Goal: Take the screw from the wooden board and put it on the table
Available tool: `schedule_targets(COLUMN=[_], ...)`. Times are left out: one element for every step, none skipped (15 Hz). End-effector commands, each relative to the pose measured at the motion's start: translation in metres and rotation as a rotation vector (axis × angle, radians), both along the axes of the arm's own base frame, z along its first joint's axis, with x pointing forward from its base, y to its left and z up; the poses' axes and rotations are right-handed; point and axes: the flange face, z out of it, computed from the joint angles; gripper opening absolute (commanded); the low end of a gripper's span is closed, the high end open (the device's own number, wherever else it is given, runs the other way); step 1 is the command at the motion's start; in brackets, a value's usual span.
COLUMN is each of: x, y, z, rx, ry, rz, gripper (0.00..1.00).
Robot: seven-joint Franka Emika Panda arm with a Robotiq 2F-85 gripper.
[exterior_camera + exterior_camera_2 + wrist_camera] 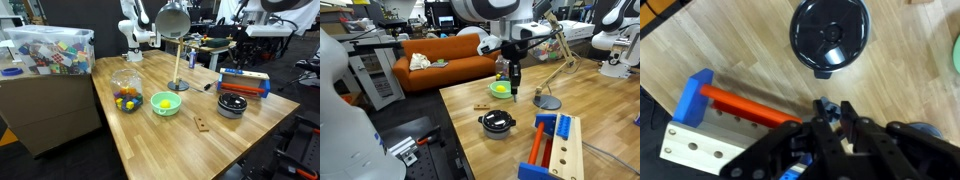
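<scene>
My gripper (832, 108) is shut on a small blue screw (829, 110) held between its fingertips. It hangs in the air above the table (150, 140), over the area between the black pot (828, 36) and the toy tool box (710, 110). In both exterior views the gripper (515, 92) (241, 60) is well above the tabletop. The small brown wooden board (203, 124) lies flat on the table near the green bowl (166, 102), apart from the gripper; it also shows in an exterior view (481, 106).
A clear bowl of coloured balls (126, 95) stands beside the green bowl. A desk lamp (175, 20) has its base (178, 86) behind the bowl. The black pot (232, 105) and blue-orange tool box (245, 82) sit towards one table end. A cardboard stand with a clear bin (48, 50) adjoins the table.
</scene>
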Motion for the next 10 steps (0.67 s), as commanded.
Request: schedule_targets(x=[0.015,0.020,0.025,0.030,0.034,0.039,0.044,0.049,0.054,0.059], y=[0.040,0.056,0.072,0.087,0.098,0.107,0.114,0.118,0.121,0.123], z=[0.003,0.004,0.005,0.005,0.004,0.003,0.000,-0.004,-0.011,-0.017], rx=[-0.021,-0.018,-0.019,-0.016,-0.018,-0.018,-0.022,-0.027,-0.038,-0.048], ry=[-0.078,-0.097,-0.118,-0.135,-0.151,-0.163,-0.177,-0.191,-0.198,-0.206], rz=[-0.016,-0.021,-0.031,-0.045,-0.064,-0.087,-0.112,-0.134,-0.160,-0.180], gripper=[0.05,0.05,0.05,0.05,0.05,0.05,0.05,0.05,0.05,0.05])
